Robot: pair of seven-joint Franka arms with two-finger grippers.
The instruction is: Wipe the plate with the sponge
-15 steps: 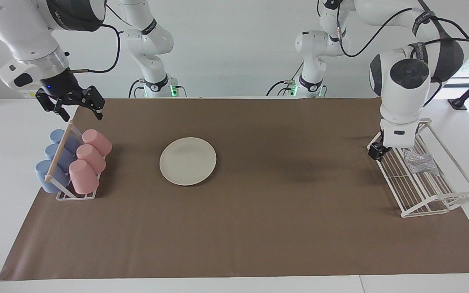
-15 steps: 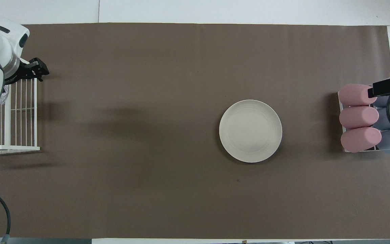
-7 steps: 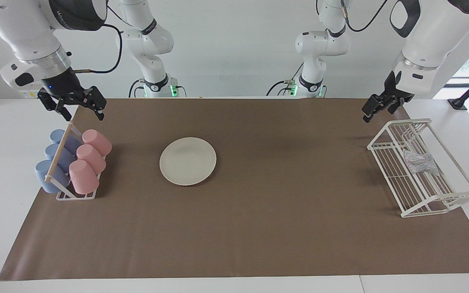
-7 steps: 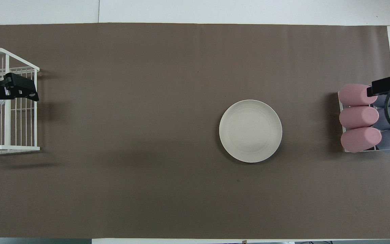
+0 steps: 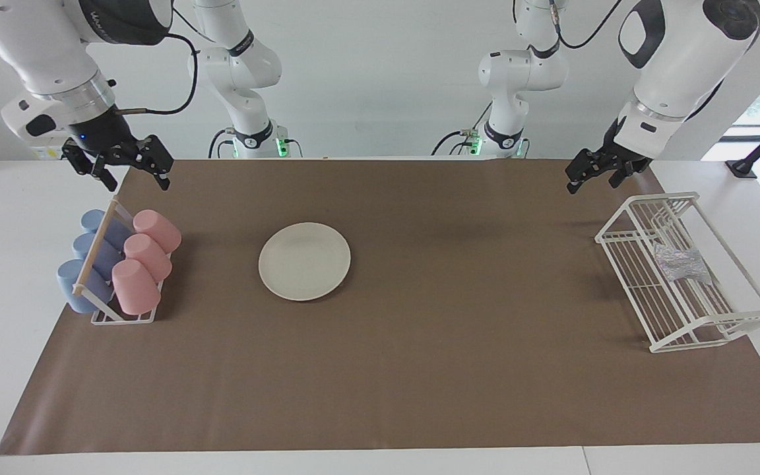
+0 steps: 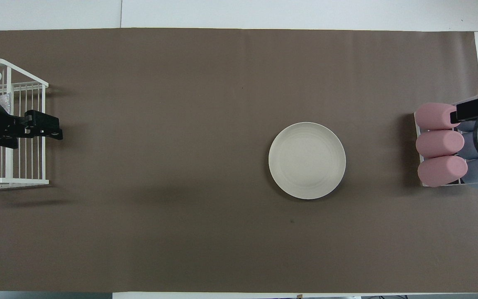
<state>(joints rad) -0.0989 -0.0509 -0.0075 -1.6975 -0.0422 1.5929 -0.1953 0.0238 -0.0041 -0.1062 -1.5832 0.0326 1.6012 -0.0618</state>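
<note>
Moved since a second ago: left gripper was already high at the wire rack, toward the end of it farther from the robots; it is now raised further and drawn in over the brown mat beside that rack. Nothing else has shifted.
Left gripper: up in the air, holding nothing; its fingers are spread. Overhead view puts it across the rack's edge, seeming to lie on the wires; facing view shows it well above them.
Right gripper: waits, raised over the mat corner by the cup rack; fingers spread, nothing between them. Overhead view shows only one dark tip of it, over a pink cup.
Cups: three pink cups and three blue cups lie on their sides in the cup rack, at the right arm's end of the table.
Plate: flat on the mat, bare, toward the right arm's end, well apart from both grippers; faint rings on it show only in the overhead view.
Sponge: lies on the wire rack, at the left arm's end of the table, well apart from the plate. Facing view shows all of it; overhead view shows only a sliver through the wires beside the arm.
</note>
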